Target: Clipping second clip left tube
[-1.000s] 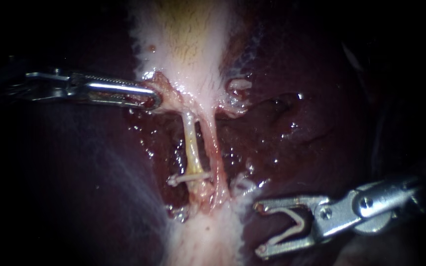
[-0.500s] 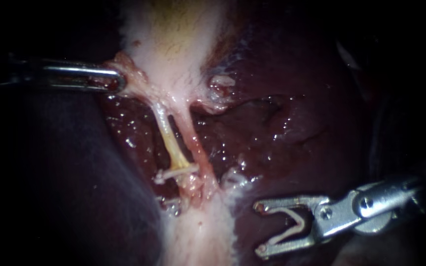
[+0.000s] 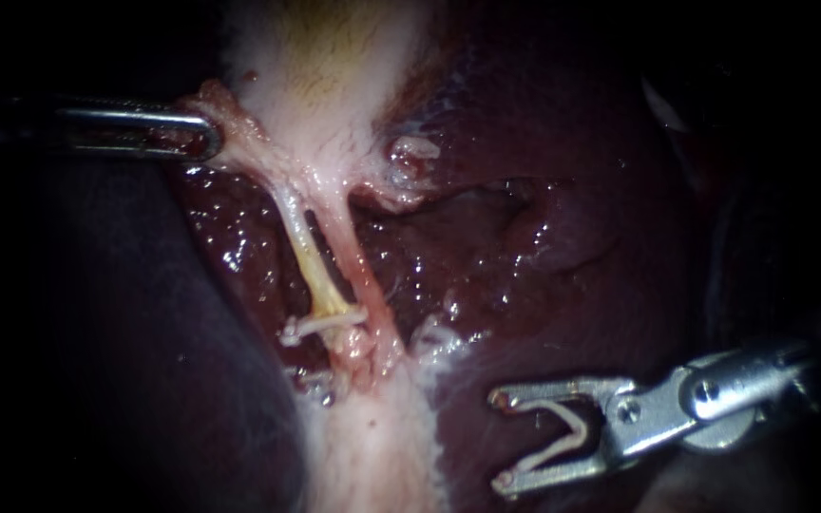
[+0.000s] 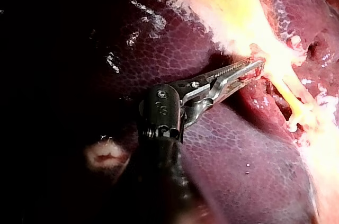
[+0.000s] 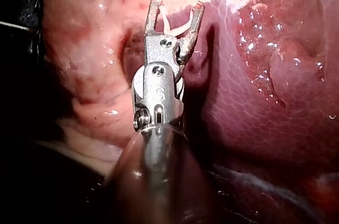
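Endoscope view: my left instrument (image 3: 203,142), a slim silver shaft coming in from the left, has its end effector clamped on a pink-white fold of tissue (image 3: 239,141) at the lower edge of the pale, yellow-tinged gallbladder (image 3: 334,76). Both jaws lie close together with that fold pinched between them, and the fold is stretched toward the left.

Two strands run down from the fold over the glistening dark red liver (image 3: 525,237). The left tube (image 3: 309,261) is thin and yellowish-white, and it lies just beside the pinker right tube (image 3: 358,277). A closed white clip (image 3: 320,323) sits crosswise on the lower end of the left tube. The stretch of that tube above it is bare.

My right instrument (image 3: 501,442), with its silver hinged end effector, comes in from the lower right. It hangs over the liver, well apart from both tubes. Its jaws stand wide apart, with a white V-shaped clip (image 3: 567,439) seated between them. Each leg of this clip lies against one jaw.

From the left wrist camera, the toothed jaws are shut on the pale tissue edge, and the yellowish tube runs on ahead of them. From the right wrist camera, the V-shaped clip rests in the spread jaws, which point at pale tissue.
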`<state>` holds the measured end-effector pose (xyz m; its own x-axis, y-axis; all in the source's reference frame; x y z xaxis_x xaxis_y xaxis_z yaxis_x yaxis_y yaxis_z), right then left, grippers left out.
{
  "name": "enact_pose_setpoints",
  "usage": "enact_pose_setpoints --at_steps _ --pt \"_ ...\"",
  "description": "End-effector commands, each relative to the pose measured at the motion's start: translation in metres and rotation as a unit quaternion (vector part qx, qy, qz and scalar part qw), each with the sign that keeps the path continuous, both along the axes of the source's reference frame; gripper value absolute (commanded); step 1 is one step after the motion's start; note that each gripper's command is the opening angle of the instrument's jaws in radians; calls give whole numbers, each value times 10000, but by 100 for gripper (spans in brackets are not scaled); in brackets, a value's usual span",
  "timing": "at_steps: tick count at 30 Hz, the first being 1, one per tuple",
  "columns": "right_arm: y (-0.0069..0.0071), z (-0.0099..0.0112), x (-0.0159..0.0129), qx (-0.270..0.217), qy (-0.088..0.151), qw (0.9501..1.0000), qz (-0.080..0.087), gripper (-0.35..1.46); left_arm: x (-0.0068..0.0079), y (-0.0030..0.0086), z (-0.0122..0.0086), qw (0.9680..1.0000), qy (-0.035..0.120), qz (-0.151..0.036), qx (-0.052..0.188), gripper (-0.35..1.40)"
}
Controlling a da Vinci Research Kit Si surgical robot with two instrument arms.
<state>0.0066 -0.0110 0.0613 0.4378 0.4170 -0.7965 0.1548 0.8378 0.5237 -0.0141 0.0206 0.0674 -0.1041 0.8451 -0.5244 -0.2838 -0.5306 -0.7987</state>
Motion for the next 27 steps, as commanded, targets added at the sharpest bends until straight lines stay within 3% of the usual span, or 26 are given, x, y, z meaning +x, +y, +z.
enact_pose_setpoints --at_steps 1,9,14,18,22,27 --pt "-1 -1 2 85 -15 10000 14 49 0 0 0 10000 2 1 -1 -35" --pt "19 0 30 673 -8 9976 -157 49 0 0 1 10000 3 0 -3 -35" --pt "42 -3 51 911 -57 9958 -101 49 0 -1 1 10000 3 0 -3 -35" --pt "64 -5 66 993 -245 9947 -114 49 0 -1 1 10000 4 -1 -5 -35" --pt "81 -5 82 1019 -510 9931 -267 49 0 -1 1 10000 4 -2 -5 -35" --pt "95 -1 106 1093 -564 9922 -196 49 0 -1 1 10000 5 -2 -5 -35"
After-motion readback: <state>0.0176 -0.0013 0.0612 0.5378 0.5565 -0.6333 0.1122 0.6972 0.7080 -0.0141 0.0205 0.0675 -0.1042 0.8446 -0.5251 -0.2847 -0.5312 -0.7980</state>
